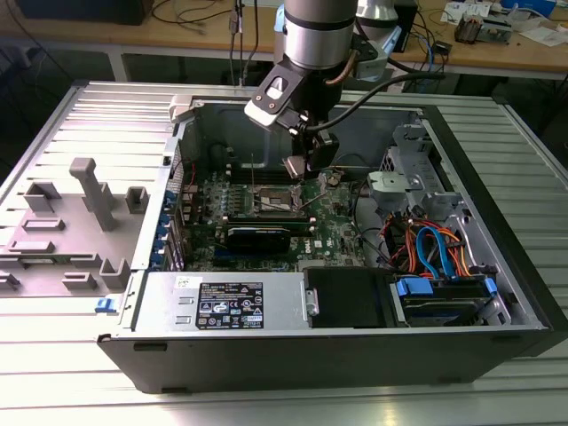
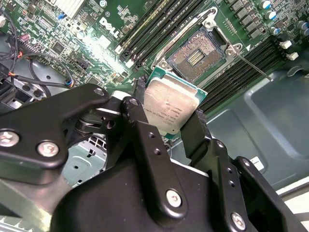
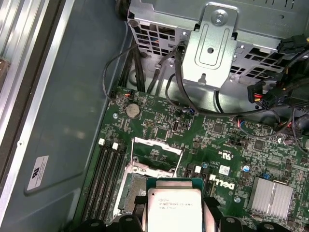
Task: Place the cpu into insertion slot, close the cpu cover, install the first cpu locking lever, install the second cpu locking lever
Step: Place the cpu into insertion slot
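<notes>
The gripper (image 2: 166,118) is drawn in narrow on the cpu (image 2: 170,104), with its two black fingers (image 2: 142,125) pinching opposite edges of the chip. It hangs above the green motherboard (image 3: 212,140), clear of it. The insertion slot (image 2: 200,54) lies bare just beyond and below the fingertips, apart from the chip. Past the slot, the cpu cover (image 3: 155,153) appears swung open, though its angle is hard to judge. Black memory slots (image 2: 145,34) flank the socket. Cables (image 3: 145,72) and a metal drive cage (image 3: 212,43) stand farther off.
</notes>
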`<state>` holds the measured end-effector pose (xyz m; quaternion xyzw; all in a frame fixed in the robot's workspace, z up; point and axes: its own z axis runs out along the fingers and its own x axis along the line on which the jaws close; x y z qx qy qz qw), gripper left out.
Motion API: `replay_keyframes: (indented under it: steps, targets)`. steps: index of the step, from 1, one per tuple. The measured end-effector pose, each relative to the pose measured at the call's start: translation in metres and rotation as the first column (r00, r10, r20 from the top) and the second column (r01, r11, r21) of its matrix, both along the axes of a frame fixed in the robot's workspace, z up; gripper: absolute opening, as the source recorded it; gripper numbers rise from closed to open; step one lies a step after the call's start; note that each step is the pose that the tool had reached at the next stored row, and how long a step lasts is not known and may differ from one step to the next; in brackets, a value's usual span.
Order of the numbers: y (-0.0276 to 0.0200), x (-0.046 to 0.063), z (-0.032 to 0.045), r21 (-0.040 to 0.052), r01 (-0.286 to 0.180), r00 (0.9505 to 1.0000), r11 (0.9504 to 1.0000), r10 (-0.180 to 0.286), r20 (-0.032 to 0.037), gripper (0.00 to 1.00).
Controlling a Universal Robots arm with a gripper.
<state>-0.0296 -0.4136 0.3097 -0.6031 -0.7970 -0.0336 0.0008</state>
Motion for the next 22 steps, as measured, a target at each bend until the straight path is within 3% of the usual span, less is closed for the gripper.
replay_keyframes:
  steps: [10,15,22]
  targets:
    - [0.0000,0.0000,0.0000,-0.0005,0.003,1.0000,1.0000,-0.003,0.0000,0.54]
    - [0.0000,-0.0001,-0.0018,-0.0006,0.087,0.9962,0.9962,-0.087,-0.0001,0.54]
    - [0.0000,-0.0017,-0.0043,-0.0005,0.152,0.9883,0.9883,-0.152,-0.0001,0.54]
